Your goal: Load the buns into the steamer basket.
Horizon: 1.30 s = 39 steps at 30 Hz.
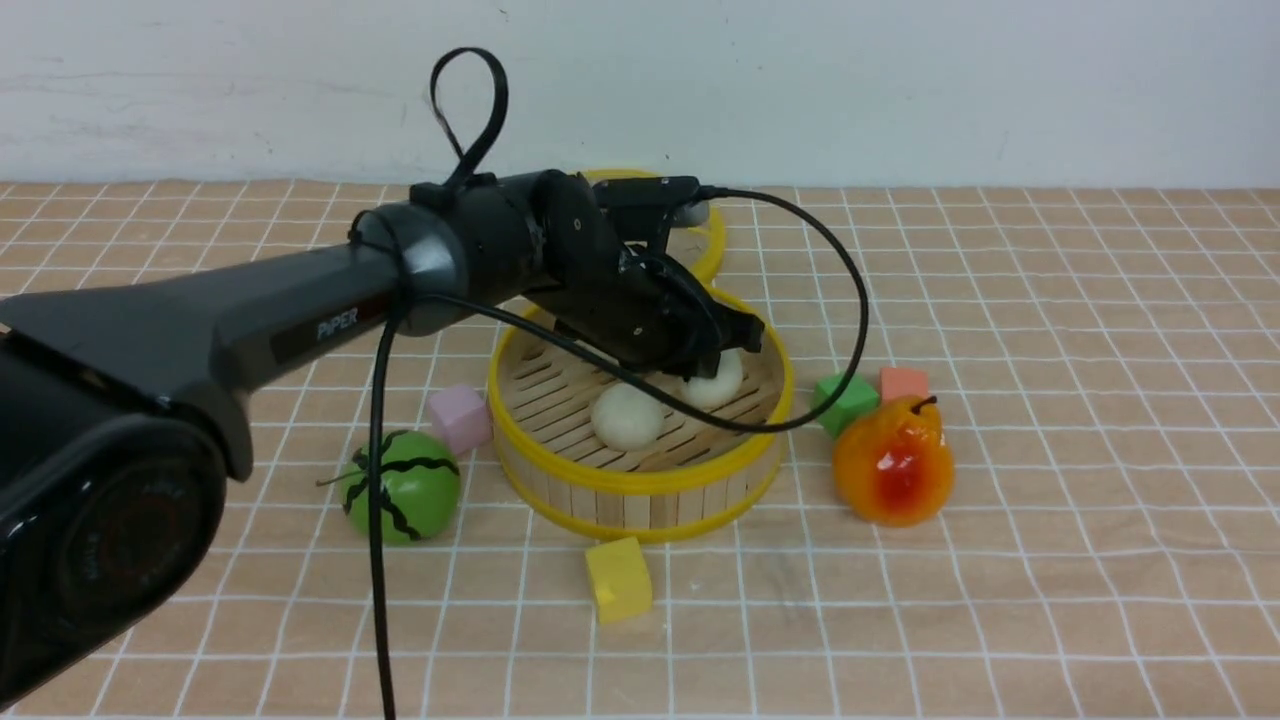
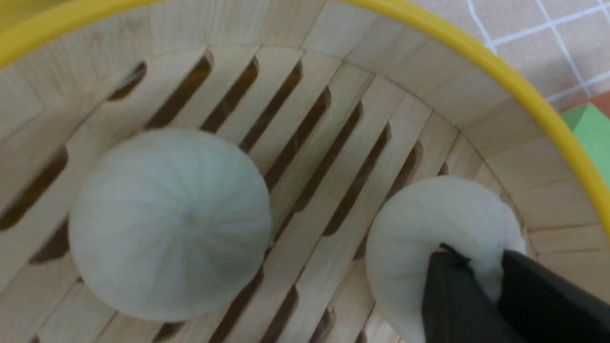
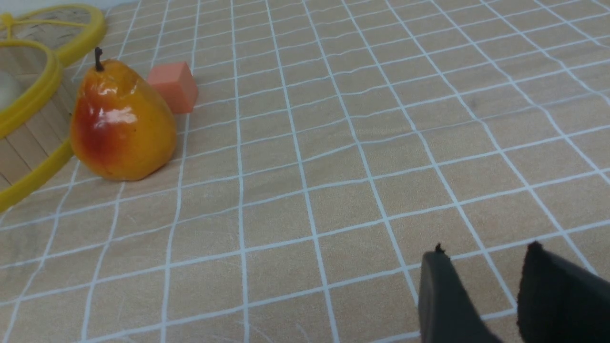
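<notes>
The steamer basket [image 1: 640,480] stands mid-table with three off-white buns on its slatted floor. Two buns lie free near the middle. The other bun [image 1: 722,386] [image 2: 429,228] rests against the basket's right wall [image 2: 524,90]. My left gripper [image 1: 715,365] [image 2: 486,267] reaches down into the basket over it. Its jaws stand slightly parted, and a fold of that bun's top still sits between the fingertips. My right gripper [image 3: 483,252] shows only in its wrist view, open over bare tablecloth, with nothing between its fingers.
The flat lid [image 1: 712,240] lies behind the basket. A green melon ball [image 1: 400,487] and a pink cube [image 1: 460,418] sit to its left and a yellow cube [image 1: 618,578] in front. A green cube [image 1: 845,402], an orange cube [image 1: 903,383] and a pear [image 1: 893,462] are at its right.
</notes>
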Available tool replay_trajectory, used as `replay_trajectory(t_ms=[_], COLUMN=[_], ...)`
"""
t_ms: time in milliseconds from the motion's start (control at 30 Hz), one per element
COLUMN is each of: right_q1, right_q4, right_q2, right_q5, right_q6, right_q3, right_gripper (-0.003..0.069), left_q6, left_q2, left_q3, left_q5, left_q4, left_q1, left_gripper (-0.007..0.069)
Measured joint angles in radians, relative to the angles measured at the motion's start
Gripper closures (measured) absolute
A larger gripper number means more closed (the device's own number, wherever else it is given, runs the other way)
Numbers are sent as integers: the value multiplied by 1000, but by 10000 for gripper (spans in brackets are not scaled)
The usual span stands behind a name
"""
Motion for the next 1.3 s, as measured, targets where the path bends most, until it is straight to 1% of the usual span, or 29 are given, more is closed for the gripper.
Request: replay_trajectory(t_ms=[133,200,233,300,433,467,500,533,600,733,867,900,967,1033,1067,1100,1133,1200,1233,1300], right_q1=[0,0,0,0,0,0,0,0,0,0,0,0,0,0,0,0,0,0,0,0], right_q4=[0,0,0,0,0,0,0,0,0,0,0,0,0,0,0,0,0,0,0,0], right_q2=[0,0,0,0,0,0,0,0,0,0,0,0,0,0,0,0,0,0,0,0], right_q5=[0,0,0,0,0,0,0,0,0,0,0,0,0,0,0,0,0,0,0,0], right_q6=[0,0,0,0,0,0,0,0,0,0,0,0,0,0,0,0,0,0,0,0], right_q3=[0,0,0,0,0,0,0,0,0,0,0,0,0,0,0,0,0,0,0,0], right_gripper=[418,418,418,418,418,418,418,418,418,418,418,418,418,418,418,418,418,418,418,418], left_q6=[0,0,0,0,-15,-43,-47,-74,-92,-129,-175,-178,-222,-262,-269,-296,-318,-363,-368,-436], left_q2=[-2,-5,-16,-27,-101,-165,-173,-246,-318,-557,-740,-748,-860,-947,-965,-1036,-1082,-1168,-1179,-1307], left_q3=[0,0,0,0,0,0,0,0,0,-1,-2,-2,16,72,79,141,186,286,296,426], left_q5=[34,44,61,74,139,169,176,210,238,388,536,543,603,631,633,642,647,652,652,651], left_q4=[0,1,6,15,82,122,132,179,214,346,466,472,537,579,583,605,619,646,649,682], left_q1=[0,0,0,0,0,0,0,0,0,0,0,0,0,0,0,0,0,0,0,0], left_gripper=[346,312,276,264,249,249,249,250,254,312,414,419,486,542,546,580,599,627,629,638])
